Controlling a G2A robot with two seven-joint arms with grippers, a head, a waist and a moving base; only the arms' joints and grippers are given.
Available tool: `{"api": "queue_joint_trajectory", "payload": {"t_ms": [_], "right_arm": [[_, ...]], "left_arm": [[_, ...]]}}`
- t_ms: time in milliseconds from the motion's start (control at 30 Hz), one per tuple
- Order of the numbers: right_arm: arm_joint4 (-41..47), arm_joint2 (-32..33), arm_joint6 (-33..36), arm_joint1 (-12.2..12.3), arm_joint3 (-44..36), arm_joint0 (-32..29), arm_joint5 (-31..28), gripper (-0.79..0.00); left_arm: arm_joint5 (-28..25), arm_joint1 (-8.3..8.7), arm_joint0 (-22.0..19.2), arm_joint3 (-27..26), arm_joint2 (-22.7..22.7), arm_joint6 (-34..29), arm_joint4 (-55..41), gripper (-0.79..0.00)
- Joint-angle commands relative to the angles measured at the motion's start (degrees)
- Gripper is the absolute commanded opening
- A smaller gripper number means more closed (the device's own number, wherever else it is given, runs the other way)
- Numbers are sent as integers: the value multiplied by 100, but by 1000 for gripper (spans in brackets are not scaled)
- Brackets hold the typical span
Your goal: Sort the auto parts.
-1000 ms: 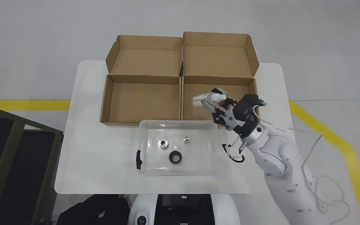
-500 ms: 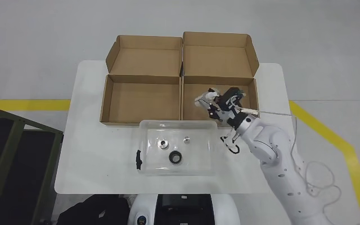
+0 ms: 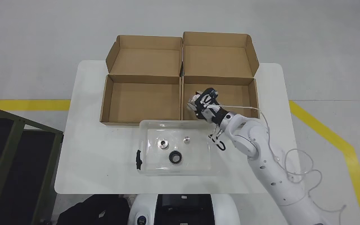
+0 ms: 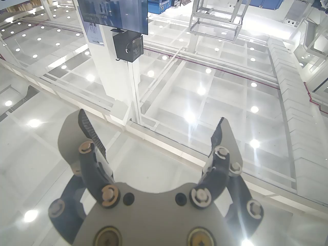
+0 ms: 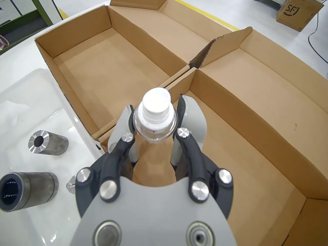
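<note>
One clear, white-capped part (image 5: 156,102), clamped in the right gripper (image 5: 156,115) above the right cardboard box (image 3: 236,93), beside the wall it shares with the left cardboard box (image 3: 140,101). Long axis across the fingers, cap up. Adjacent: clear tray (image 3: 197,164) holding two metal sleeves (image 5: 48,142). Left gripper (image 4: 152,119): spread wide, holding nothing.

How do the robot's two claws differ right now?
The left gripper is open and empty; the right gripper is shut on a white-capped part. The left gripper points up at the ceiling; the right gripper points about level, over a cardboard box. Both share the same build: grey fingers on black links.
</note>
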Motion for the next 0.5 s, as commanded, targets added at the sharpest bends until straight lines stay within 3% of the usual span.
{"api": "queue_joint_trajectory", "payload": {"t_ms": [0, 300, 467], "right_arm": [[-90, -69, 47, -17, 54, 65, 44, -785], [-321, -184, 221, -61, 199, 176, 235, -767], [-393, -206, 285, -75, 239, 161, 293, -603]], "left_arm": [[0, 0, 0, 0, 0, 0, 0, 0], [0, 0, 0, 0, 0, 0, 0, 0], [0, 0, 0, 0, 0, 0, 0, 0]]}}
